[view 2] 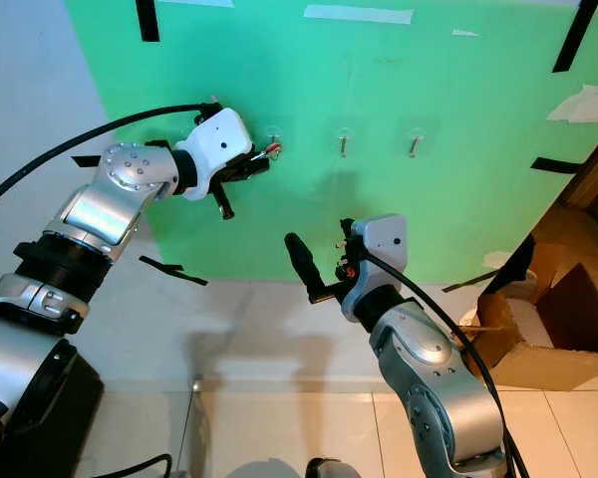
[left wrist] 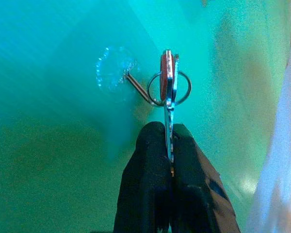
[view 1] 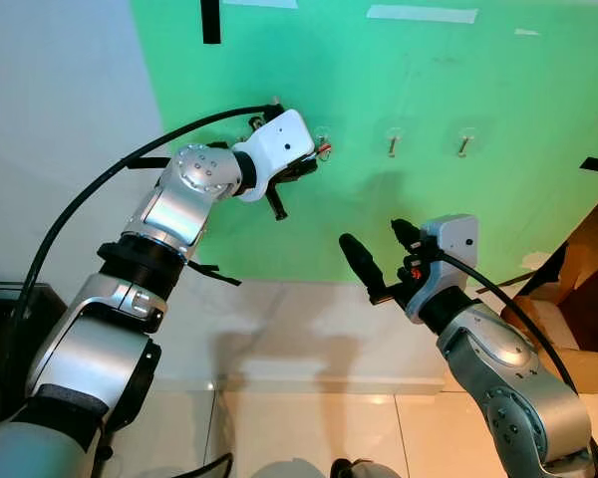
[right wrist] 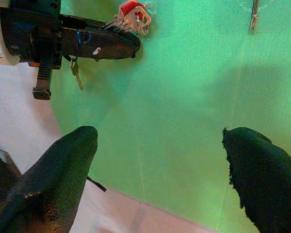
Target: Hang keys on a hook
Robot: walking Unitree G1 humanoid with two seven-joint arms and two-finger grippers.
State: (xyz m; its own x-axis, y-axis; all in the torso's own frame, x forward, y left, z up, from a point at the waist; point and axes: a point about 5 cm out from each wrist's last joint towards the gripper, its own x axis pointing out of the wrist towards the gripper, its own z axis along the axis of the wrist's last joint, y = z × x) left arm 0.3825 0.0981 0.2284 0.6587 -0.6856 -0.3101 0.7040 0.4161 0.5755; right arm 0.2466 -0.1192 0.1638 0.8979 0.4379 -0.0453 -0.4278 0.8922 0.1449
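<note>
The green wall panel [view 1: 429,219] is the landmark here, and everything is arranged against it. Across its upper part runs a row of three small hooks on clear stick-on pads, so anything hung there must be brought in close and square to the panel.

The left arm [view 1: 169,219] reaches up and across to the hook [left wrist: 136,86] at the left end of that row, wrist turned so its fingers point to the right across the panel. That approach seems chosen to bring the key ring in over the hook's tip.

The right arm [view 1: 498,358] is held lower, in front of the panel's bottom half, well apart from the hooks. The right gripper [right wrist: 160,165] has its fingers spread wide with nothing between them; it appears to be waiting clear of the work.

The left gripper [left wrist: 169,145] is clamped tight on the keys [left wrist: 168,92], pinching the blade so the ring [left wrist: 182,88] and red tag stand free at the front. The ring sits right at the hook's tip against the panel; whether it is already threaded on cannot be told. A further key dangles below the gripper.
</note>
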